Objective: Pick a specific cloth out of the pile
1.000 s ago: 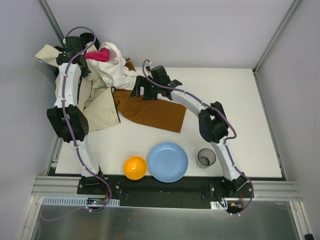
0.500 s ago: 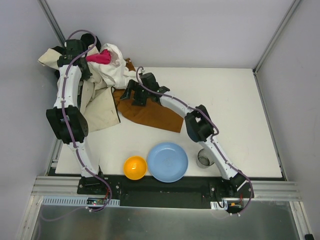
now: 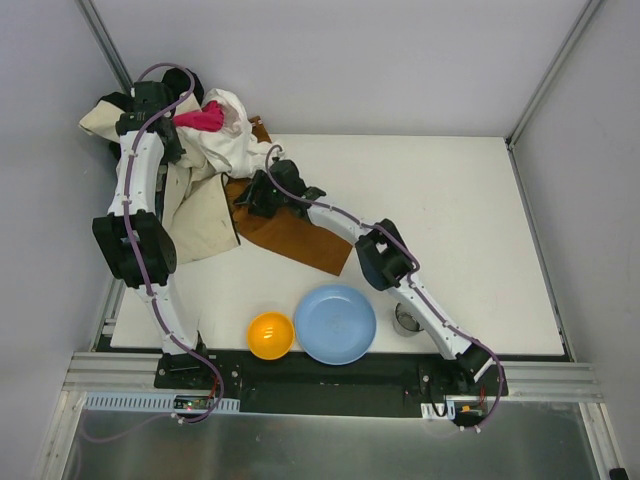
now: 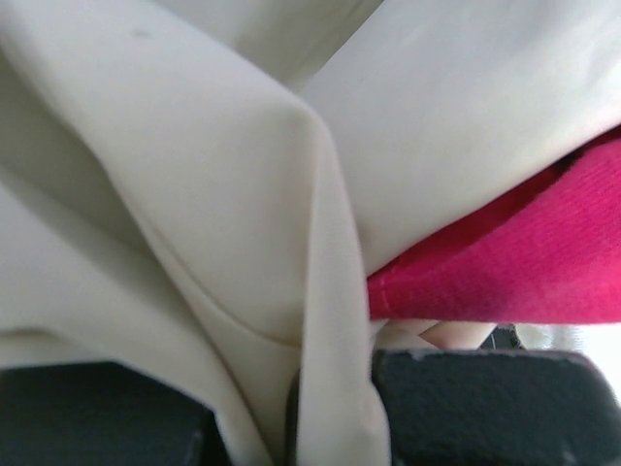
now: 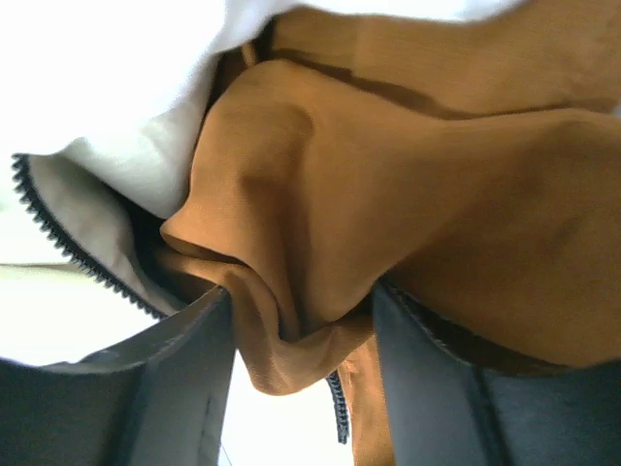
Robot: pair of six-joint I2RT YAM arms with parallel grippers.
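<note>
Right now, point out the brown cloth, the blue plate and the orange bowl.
brown cloth (image 3: 292, 240), top view, its flat lower part
blue plate (image 3: 335, 324), top view, its bare centre
orange bowl (image 3: 270, 335), top view, its inside bottom

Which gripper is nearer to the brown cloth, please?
Right. The right gripper is on the cloth's left end, with a fold between its open fingers. The left gripper is farther back in the pile, shut on cream fabric.

A robotics lab cell: white table (image 3: 470, 200) walled by grey panels (image 3: 400, 60), aluminium rail (image 3: 110, 375) at 6 o'clock carrying the left arm (image 3: 135, 200) and right arm (image 3: 420, 300).
</note>
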